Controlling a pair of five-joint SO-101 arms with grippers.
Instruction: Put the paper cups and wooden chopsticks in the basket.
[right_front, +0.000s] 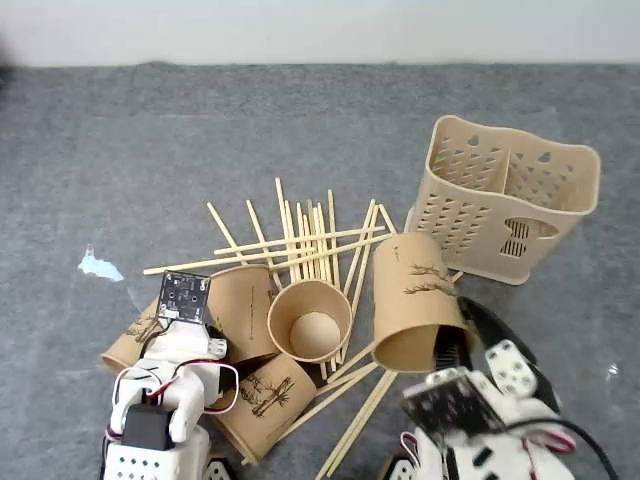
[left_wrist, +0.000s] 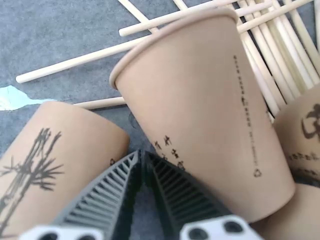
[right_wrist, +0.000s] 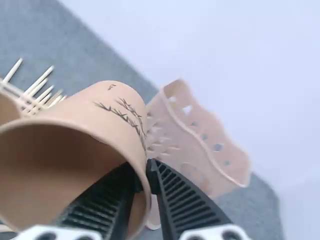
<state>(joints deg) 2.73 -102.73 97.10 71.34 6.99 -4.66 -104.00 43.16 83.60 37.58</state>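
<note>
My right gripper (right_wrist: 145, 175) is shut on the rim of a paper cup (right_wrist: 75, 145), one finger inside and one outside. In the high view that cup (right_front: 415, 295) is tilted off the table just in front of the beige basket (right_front: 505, 195). The basket's wall (right_wrist: 200, 135) stands close behind the cup. My left gripper (left_wrist: 143, 156) is shut on nothing, its tips in the gap between two lying cups (left_wrist: 200, 100) (left_wrist: 45, 165). Another cup (right_front: 310, 320) shows its open mouth, and one more (right_front: 265, 400) lies nearer the arms. Wooden chopsticks (right_front: 300, 245) are scattered beneath and behind the cups.
A grey mat covers the table. A small light blue scrap (right_front: 97, 265) lies at the left. The basket has two compartments split by a divider (right_front: 506, 170). Bare mat stretches behind and left of the chopsticks.
</note>
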